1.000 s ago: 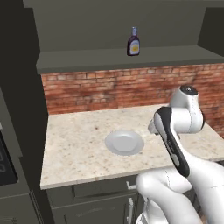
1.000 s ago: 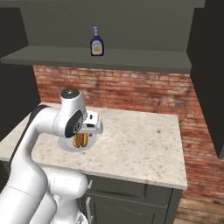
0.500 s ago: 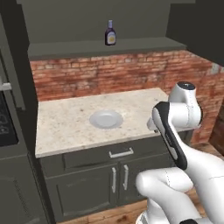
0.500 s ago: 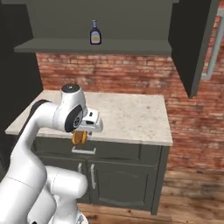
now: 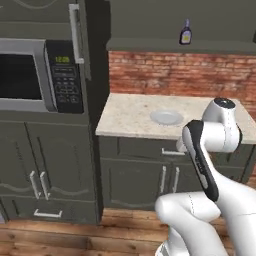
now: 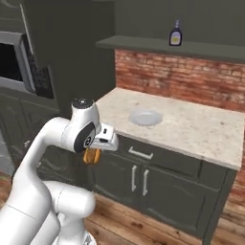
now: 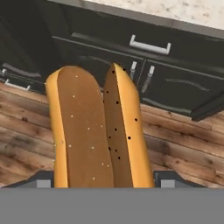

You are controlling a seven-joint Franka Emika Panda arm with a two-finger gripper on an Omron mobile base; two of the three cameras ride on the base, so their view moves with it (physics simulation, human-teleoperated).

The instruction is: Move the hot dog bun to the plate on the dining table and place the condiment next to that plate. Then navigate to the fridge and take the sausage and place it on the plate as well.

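My end effector point(image 6: 92, 154) is clamped on the golden-brown split hot dog bun point(image 7: 98, 131), which sticks out between my fingers and hangs under my wrist, off the front edge of the speckled beige stone surface point(image 6: 191, 129) and above the wooden floor point(image 7: 183, 153). In the hand view the bun stands lengthwise straight ahead of me, its two halves side by side, dark cabinet doors point(image 7: 175, 92) behind it. The round pale grey plate point(image 5: 166, 117) sits on that surface, well apart from the bun. The dark condiment bottle with a yellow label point(image 6: 175, 34) stands upright on the dark shelf point(image 6: 201, 48) above the red brick wall point(image 5: 180, 75). A silver microwave point(image 5: 35, 75) sits to the left.
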